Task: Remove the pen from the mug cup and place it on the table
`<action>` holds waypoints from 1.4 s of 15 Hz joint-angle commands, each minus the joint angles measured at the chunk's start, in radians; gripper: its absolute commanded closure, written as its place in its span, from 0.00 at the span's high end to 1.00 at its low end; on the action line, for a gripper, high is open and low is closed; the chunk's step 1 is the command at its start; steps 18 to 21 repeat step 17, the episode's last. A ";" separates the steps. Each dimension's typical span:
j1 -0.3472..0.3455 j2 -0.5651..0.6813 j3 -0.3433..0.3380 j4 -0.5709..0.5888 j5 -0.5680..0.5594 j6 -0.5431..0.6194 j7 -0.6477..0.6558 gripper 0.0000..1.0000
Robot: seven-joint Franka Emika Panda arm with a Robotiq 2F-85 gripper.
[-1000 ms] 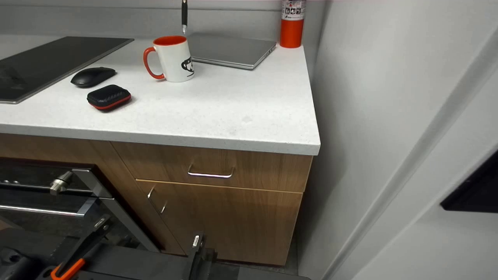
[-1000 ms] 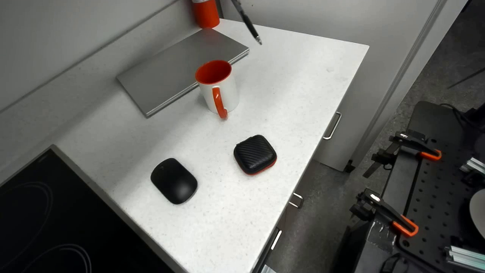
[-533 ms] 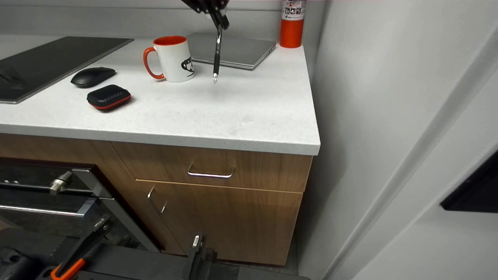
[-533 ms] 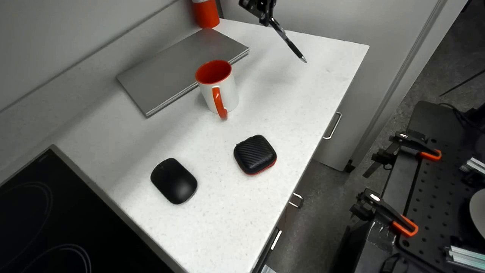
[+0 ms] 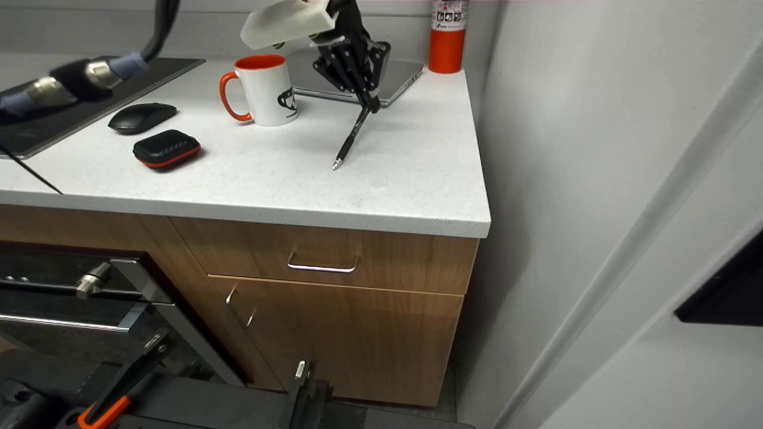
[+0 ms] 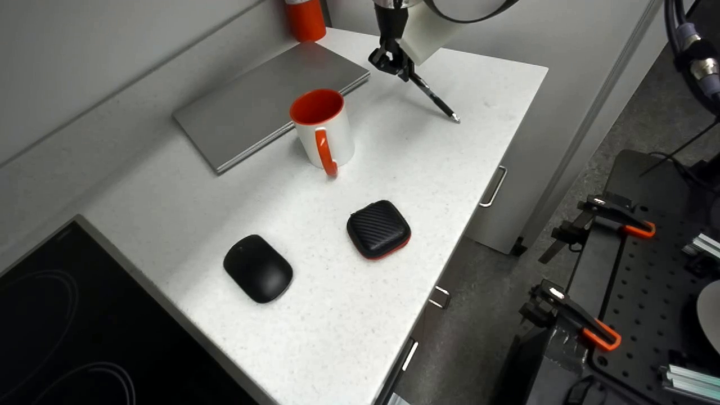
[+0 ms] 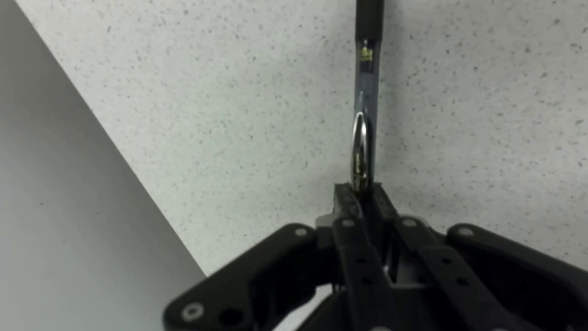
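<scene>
one pen (image 5: 350,140), slanted tip-down, pinched near its clip end by the gripper (image 7: 361,188), outside the mug cup (image 5: 265,92), over the table (image 6: 337,315); tip contact unclear. risk: release at this slant may topple and roll it; pressing lower could pivot it.

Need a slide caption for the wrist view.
Robotiq gripper pinching a pen near its metal clip, over a speckled white countertop, pen tip out of frame.

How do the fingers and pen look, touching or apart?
Touching: the wrist view shows the fingers closed on the pen, one at either side.
</scene>
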 commanded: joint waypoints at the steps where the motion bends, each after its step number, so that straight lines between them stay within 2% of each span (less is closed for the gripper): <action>1: 0.047 0.060 -0.055 0.043 0.000 0.046 0.047 0.37; 8: 0.075 0.069 -0.104 0.043 0.020 0.097 0.051 0.90; 10: 0.074 0.070 -0.103 0.047 0.044 0.094 0.036 1.00; 11: 0.074 0.070 -0.102 0.048 0.056 0.093 0.027 1.00; 12: 0.078 0.053 -0.108 0.029 0.041 0.073 0.017 0.96; 13: 0.079 0.053 -0.108 0.030 0.044 0.073 0.017 1.00; 21: 0.080 0.056 -0.108 0.033 0.048 0.073 0.017 1.00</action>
